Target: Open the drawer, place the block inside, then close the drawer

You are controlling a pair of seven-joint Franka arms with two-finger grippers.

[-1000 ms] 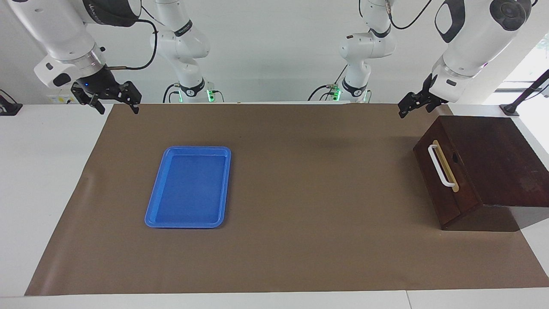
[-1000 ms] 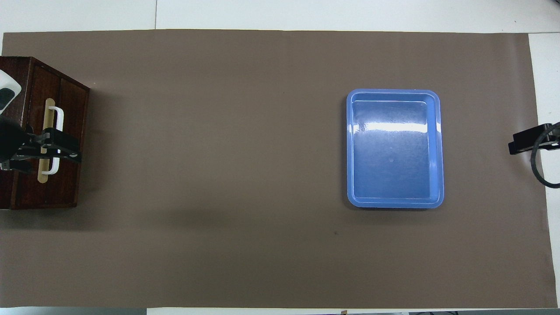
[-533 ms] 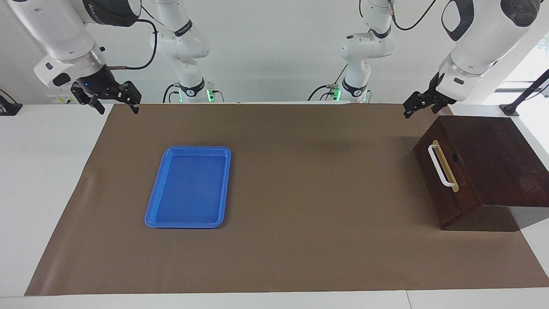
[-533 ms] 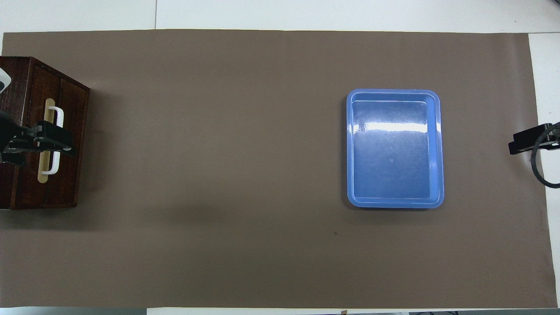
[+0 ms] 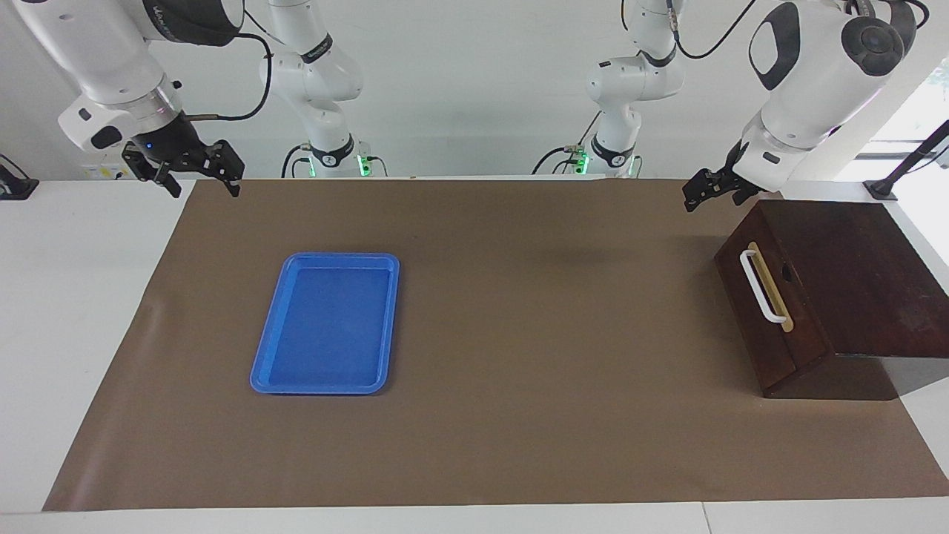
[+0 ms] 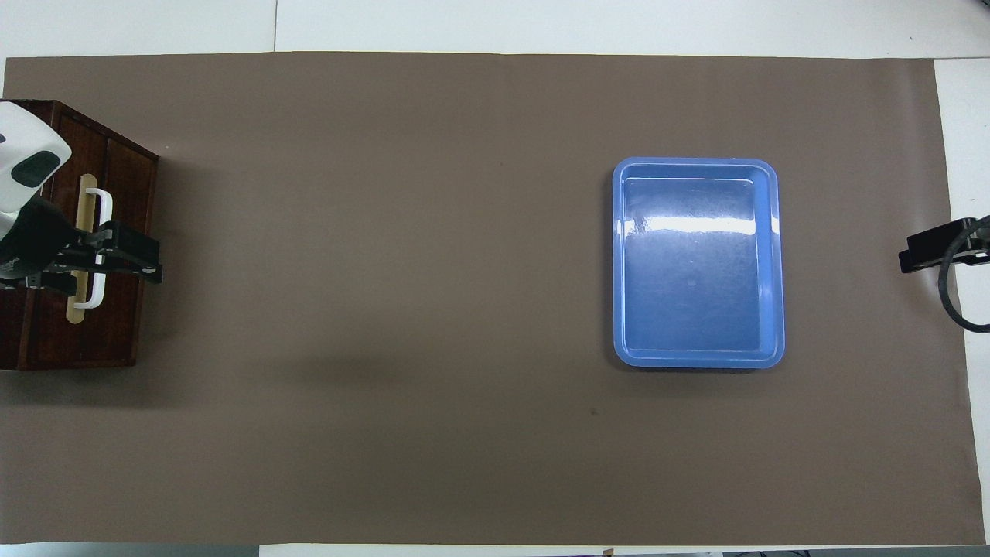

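Note:
The dark reddish-brown drawer [image 5: 767, 326] stands shut at the left arm's end of the table, its white bar handle [image 5: 761, 286] on a tan strip. It also shows in the overhead view [image 6: 116, 325] with its handle [image 6: 101, 203]. My left gripper [image 5: 706, 193] hangs in the air by the drawer's front, apart from the handle; from overhead the left gripper [image 6: 133, 259] covers the handle's middle. My right gripper [image 5: 205, 187] waits open and empty over the mat's edge at the right arm's end, and shows at the overhead view's edge [image 6: 928, 247]. The yellow block is out of view.
An empty blue tray [image 5: 326, 326] lies on the brown mat [image 5: 549, 334] toward the right arm's end; it also shows in the overhead view [image 6: 696, 263]. Bare mat [image 6: 387, 271] lies between tray and drawer.
My left gripper has barely moved and is still by the drawer's front. The right arm, drawer and tray have not moved.

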